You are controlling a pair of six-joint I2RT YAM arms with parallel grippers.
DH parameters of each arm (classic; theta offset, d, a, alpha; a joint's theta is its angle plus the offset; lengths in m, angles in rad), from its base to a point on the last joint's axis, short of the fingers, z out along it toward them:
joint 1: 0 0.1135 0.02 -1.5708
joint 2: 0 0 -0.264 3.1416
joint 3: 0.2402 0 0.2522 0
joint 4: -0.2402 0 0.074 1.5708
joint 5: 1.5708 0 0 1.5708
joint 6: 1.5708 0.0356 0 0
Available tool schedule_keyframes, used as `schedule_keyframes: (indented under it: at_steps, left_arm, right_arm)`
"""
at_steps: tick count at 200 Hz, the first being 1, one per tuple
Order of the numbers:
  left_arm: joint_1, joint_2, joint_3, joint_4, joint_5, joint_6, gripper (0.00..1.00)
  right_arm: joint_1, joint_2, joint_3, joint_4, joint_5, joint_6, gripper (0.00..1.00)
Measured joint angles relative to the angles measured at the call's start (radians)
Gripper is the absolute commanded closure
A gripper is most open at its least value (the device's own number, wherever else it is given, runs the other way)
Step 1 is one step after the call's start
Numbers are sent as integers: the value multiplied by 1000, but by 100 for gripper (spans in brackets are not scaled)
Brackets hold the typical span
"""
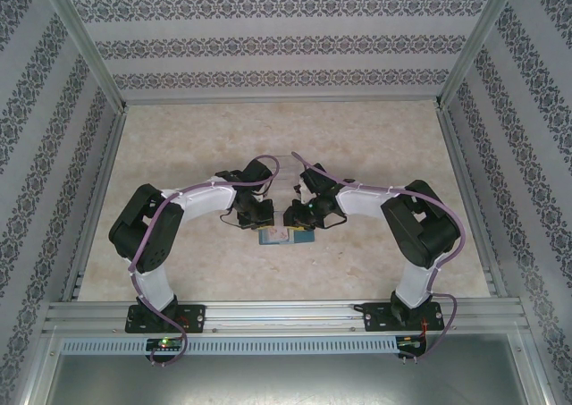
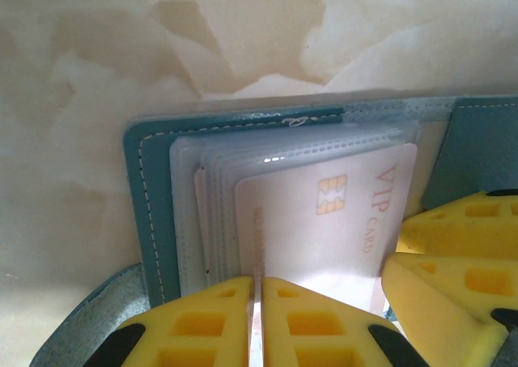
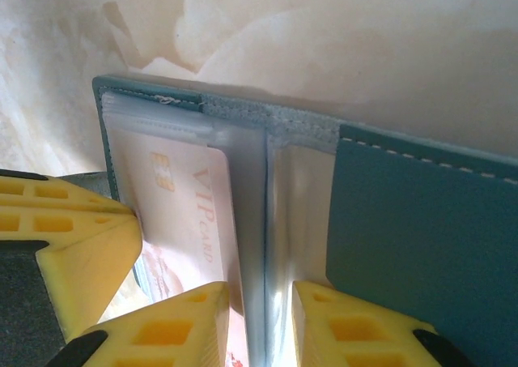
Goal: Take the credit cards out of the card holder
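Top: left gripper (image 1: 257, 215) and right gripper (image 1: 302, 215) meet over the open card holder (image 1: 286, 238), mid-table (image 1: 179, 146).
Left wrist: fingers pressed together at the near edge of the pale VIP card (image 2: 324, 221), which sits in the clear sleeves (image 2: 190, 213).
Right wrist: fingers narrowly apart, straddling the sleeve fold (image 3: 251, 221); can't tell if it is gripped.

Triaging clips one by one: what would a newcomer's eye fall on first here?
A white VIP card with a gold chip, tucked in clear sleeves of the open teal card holder centred on the marbled table. Yellow jaws crowd it: the left gripper shut at the card's edge, the right gripper straddling the sleeve fold.
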Motion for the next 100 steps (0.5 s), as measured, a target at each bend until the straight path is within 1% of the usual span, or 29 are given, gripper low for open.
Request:
schedule_keyframes:
  at_steps: [30,100]
  left_arm:
    - [0,0,0,0,0,0,88]
    - [0,0,0,0,4,2,89]
  right_arm:
    - [10,5,12,-13,10,0,72]
    - [13,12,27,-41,30,-1,80]
